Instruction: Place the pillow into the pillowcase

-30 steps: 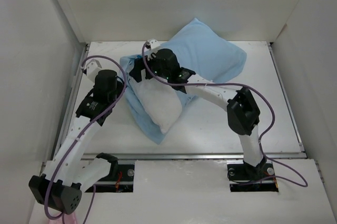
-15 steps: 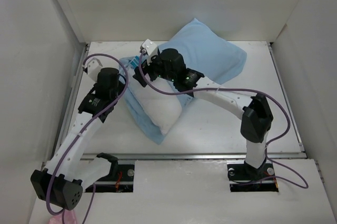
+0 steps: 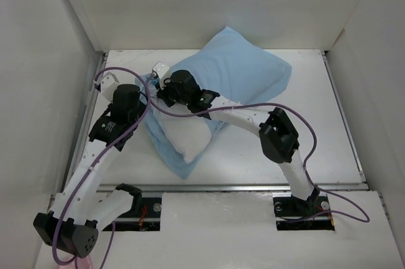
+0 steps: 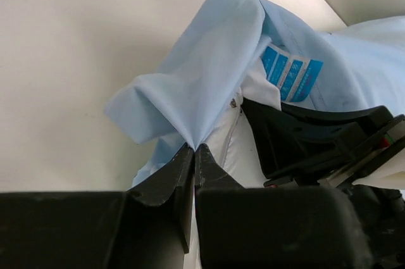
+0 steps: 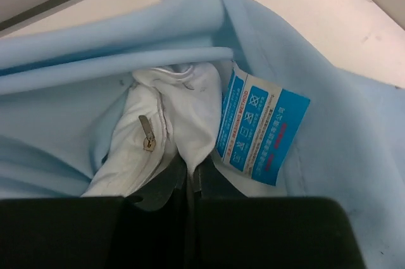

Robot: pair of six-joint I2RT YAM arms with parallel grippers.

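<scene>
The pillowcase (image 3: 248,66) lies at a slant across the surface (image 3: 329,142), its plump far end close to the middle of the back edge and its open end toward the left edge. The pillow (image 3: 187,137) is mostly inside it; a white end shows out of the opening, pointing toward the front-left corner, with blue cloth bunched beneath and along its sides. The left arm (image 3: 95,158) reaches in from the front-left corner, and the left jaws are pressed together on a pinched fold of the pillowcase's rim at the side of the opening nearest the left edge. The right arm (image 3: 278,142) bends across from the front right to the same opening. There the right jaws are closed on a tuck of the pillow's white fabric, just beside its blue tag (image 5: 259,133) and near a small zipper pull (image 5: 147,136). In the right wrist view, blue cloth wraps around that white corner on all sides. The two pairs of jaws sit close together at the opening, and the tag hangs between the white fabric and the blue cloth.
</scene>
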